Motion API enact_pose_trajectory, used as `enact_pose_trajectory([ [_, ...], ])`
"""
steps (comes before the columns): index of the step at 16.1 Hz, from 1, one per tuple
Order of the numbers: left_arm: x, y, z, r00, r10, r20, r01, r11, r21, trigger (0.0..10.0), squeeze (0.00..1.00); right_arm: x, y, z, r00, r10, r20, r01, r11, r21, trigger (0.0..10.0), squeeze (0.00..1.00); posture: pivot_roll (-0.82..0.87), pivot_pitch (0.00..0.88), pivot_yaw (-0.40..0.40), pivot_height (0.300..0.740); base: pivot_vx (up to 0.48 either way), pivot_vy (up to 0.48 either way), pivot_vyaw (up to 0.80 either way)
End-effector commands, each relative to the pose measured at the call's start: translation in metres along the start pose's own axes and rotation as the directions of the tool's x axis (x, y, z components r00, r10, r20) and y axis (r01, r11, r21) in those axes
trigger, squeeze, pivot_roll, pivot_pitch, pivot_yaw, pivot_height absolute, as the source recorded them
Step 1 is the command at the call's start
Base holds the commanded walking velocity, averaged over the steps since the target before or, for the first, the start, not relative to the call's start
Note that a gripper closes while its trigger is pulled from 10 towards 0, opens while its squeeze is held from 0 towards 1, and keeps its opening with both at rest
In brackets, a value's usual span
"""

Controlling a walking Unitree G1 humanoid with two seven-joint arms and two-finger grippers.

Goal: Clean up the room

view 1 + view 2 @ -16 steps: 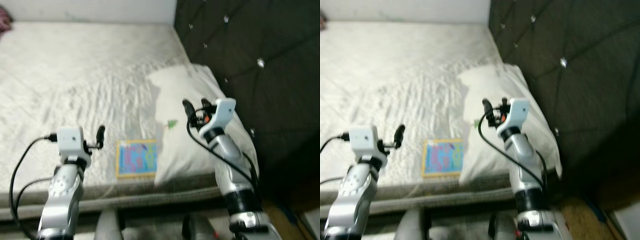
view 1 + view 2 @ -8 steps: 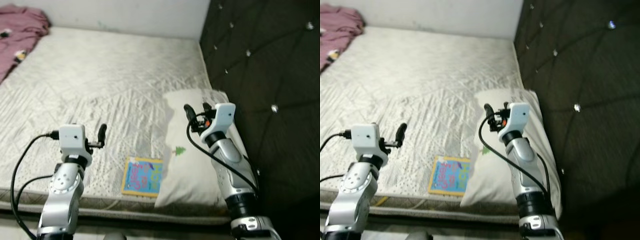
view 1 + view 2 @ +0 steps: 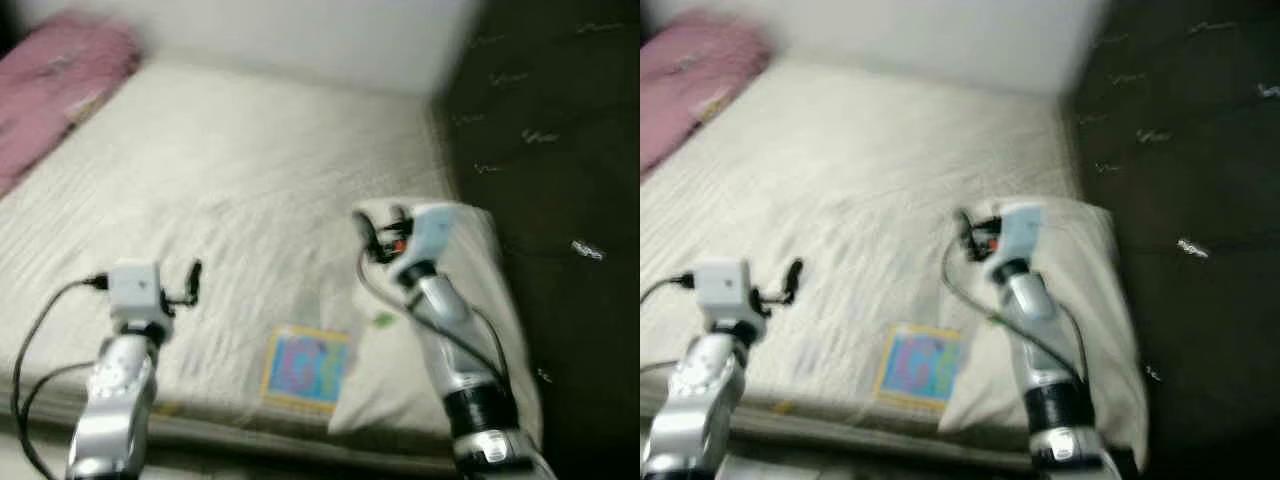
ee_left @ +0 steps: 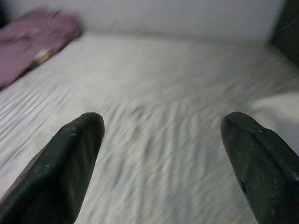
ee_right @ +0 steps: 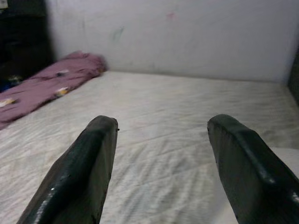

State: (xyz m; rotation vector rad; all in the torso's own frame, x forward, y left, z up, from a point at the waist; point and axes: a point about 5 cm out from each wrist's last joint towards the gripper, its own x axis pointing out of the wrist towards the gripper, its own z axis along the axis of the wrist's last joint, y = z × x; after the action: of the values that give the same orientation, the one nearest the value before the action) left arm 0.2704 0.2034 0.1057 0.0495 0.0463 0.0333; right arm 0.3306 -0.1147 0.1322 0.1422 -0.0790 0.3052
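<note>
On the near edge of the bed [image 3: 250,180] lies a colourful picture book [image 3: 305,367], flat, its right side touching a white pillow [image 3: 440,340] that sits against the dark padded headboard [image 3: 550,200]. A pink blanket [image 3: 60,85] is bunched at the far left corner. The head view has swung and gone blurry compared with a moment ago, now taking in more of the bed, so the robot seems to be walking or turning, not yet reaching. Both arms are raised over the mattress: the left gripper [image 4: 159,158] and right gripper [image 5: 161,163] each have fingers spread wide, holding nothing. Tidying looks barely begun.
</note>
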Motion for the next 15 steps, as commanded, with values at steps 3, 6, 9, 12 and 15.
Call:
enact_pose_trajectory([
  [3, 0.0026, -0.0138, 0.0015, 0.999, -0.042, 0.012, 0.042, 0.999, -0.014, 10.0, 0.00, -0.0058, -0.0185, 0.0005, 0.998, -0.058, -0.002, 0.058, 0.998, -0.018, 10.0, 0.00, -0.01, 0.000, -0.065, 0.740, 0.000, 0.480, 0.00],
  [6, 0.0052, -0.0134, 0.0046, 0.999, -0.028, 0.029, 0.028, 0.999, -0.029, 10.0, 0.00, -0.0041, -0.0176, 0.0013, 0.999, -0.054, 0.001, 0.054, 0.998, -0.022, 10.0, 0.00, -0.01, 0.000, -0.065, 0.740, 0.000, 0.480, 0.00],
  [9, 0.0045, -0.0130, 0.0045, 0.999, -0.021, 0.029, 0.022, 0.999, -0.029, 10.0, 0.00, -0.0037, -0.0168, 0.0014, 0.999, -0.051, 0.003, 0.051, 0.998, -0.024, 10.0, 0.00, -0.01, 0.000, -0.066, 0.740, 0.000, 0.480, 0.00],
  [12, 0.0044, -0.0130, 0.0052, 0.999, -0.028, 0.044, 0.030, 0.998, -0.055, 10.0, 0.00, -0.0032, -0.0161, 0.0007, 0.999, -0.048, 0.001, 0.048, 0.998, -0.027, 10.0, 0.00, -0.01, 0.000, -0.065, 0.740, 0.000, 0.480, 0.00],
  [15, 0.0045, -0.0104, 0.0065, 0.999, -0.009, 0.052, 0.014, 0.996, -0.084, 10.0, 0.00, -0.0018, -0.0168, 0.0015, 0.999, -0.048, 0.004, 0.048, 0.998, -0.031, 10.0, 0.00, -0.01, 0.000, -0.064, 0.740, 0.000, 0.480, 0.00],
])
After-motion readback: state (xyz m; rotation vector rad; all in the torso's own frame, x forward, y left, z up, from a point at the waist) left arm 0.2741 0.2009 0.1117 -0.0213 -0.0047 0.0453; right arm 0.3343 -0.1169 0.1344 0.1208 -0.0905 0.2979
